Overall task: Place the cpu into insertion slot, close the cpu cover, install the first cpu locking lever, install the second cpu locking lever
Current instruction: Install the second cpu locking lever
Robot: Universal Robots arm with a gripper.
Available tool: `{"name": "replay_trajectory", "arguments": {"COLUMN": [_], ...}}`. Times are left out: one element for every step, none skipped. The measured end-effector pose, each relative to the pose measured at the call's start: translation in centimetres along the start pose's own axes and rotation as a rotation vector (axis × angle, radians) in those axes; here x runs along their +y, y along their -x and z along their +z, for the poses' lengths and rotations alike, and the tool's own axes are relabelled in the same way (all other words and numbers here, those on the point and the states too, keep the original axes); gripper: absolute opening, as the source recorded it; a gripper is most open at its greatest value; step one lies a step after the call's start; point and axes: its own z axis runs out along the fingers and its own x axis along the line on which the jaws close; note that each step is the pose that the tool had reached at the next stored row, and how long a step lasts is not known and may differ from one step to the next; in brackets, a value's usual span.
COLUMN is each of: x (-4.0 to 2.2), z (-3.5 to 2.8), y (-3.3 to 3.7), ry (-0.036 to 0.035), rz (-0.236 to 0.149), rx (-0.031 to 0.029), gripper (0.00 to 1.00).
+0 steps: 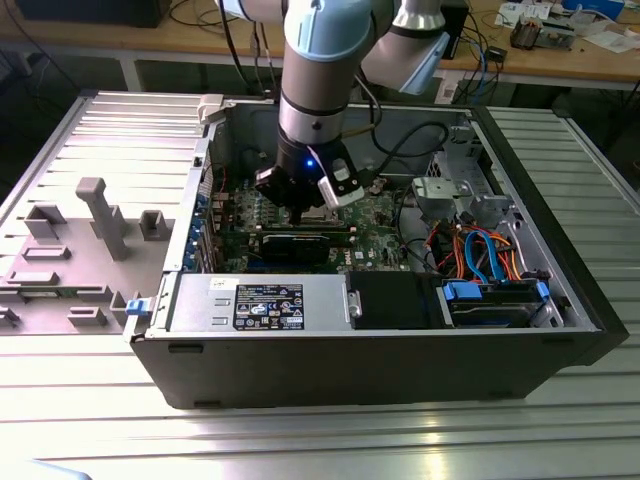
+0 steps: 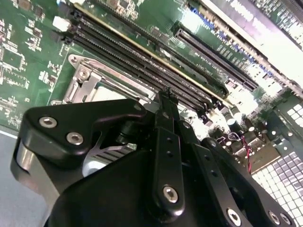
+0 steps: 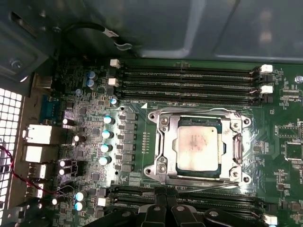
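Note:
The cpu [image 3: 199, 147] lies flat in the socket with its silver-grey top up. The cpu cover [image 3: 166, 142], a silver frame, is folded down around it, so the insertion slot is hidden beneath both. Thin wire levers run along the cover's far side [image 3: 189, 111] and along the side nearest the gripper [image 3: 203, 184]. My gripper [image 3: 165, 208] hovers just beside the socket, shut with nothing in it. In the second wrist view its tips [image 2: 165, 97] sit close to the cover [image 2: 87, 85]. In the exterior view the gripper [image 1: 300, 208] hangs over the green board inside the open case.
Long memory slots [image 3: 189, 75] flank the socket on both sides. A long black expansion card [image 1: 300, 243] and the power-supply box [image 1: 260, 300] lie toward the case front. Coloured cables [image 1: 480, 250] fill the exterior view's right. Case walls [image 1: 190, 210] enclose the board.

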Motion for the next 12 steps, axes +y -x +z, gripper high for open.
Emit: {"name": "replay_trajectory", "arguments": {"x": [-0.01,-0.01,-0.03,-0.09,-0.17,-0.31,-0.44,-0.51,-0.52,-0.52,-0.53,-0.53], "z": [0.03,0.05,0.05,0.05,0.05,0.04,0.03,0.06,0.08,0.1,0.1,0.13], "y": [-0.09,-0.14,-0.19,-0.23,-0.24,-0.25,-0.26,-0.28,-0.31,-0.31,-0.33,-0.33], "ry": [0.0005,0.001,0.0018,0.0044,0.0078,0.0119,0.0164,0.0241,0.0307,0.0398,0.0427,0.0438], "rz": [0.0,0.0,-0.001,-0.001,-0.001,-0.002,-0.002,-0.002,-0.003,-0.004,-0.004,-0.004], "rx": [-0.0001,0.0,0.0001,-0.0001,-0.0004,-0.0007,-0.001,-0.0014,-0.0019,-0.0025,-0.0026,-0.0028], "gripper": [0.11,0.11,0.11,0.11,0.11,0.11,0.11,0.11,0.11,0.11,0.11,0.11]}}
